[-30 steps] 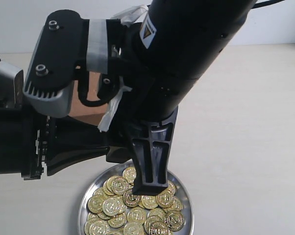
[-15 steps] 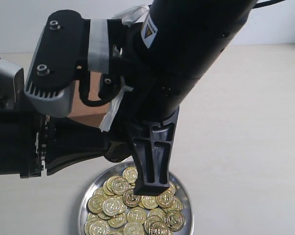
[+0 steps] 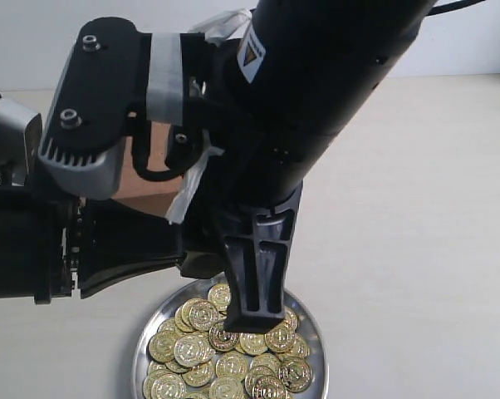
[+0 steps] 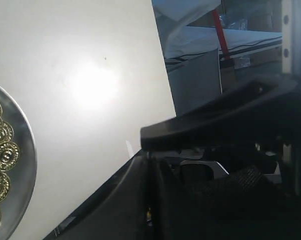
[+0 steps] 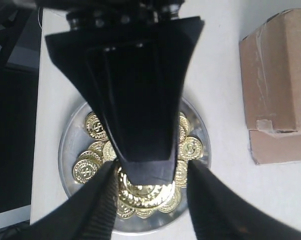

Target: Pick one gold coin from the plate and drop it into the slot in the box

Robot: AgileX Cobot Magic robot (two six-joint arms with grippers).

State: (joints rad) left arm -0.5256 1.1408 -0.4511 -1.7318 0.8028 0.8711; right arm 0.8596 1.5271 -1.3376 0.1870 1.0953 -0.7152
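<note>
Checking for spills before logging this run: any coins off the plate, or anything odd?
Nothing stands out. The gold coins all lie heaped inside the plate; none shows on the table around it. The box looks undamaged.

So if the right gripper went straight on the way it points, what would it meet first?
Probably the gold coins heaped on the plate, directly below the right gripper; the gap is unclear.
</note>
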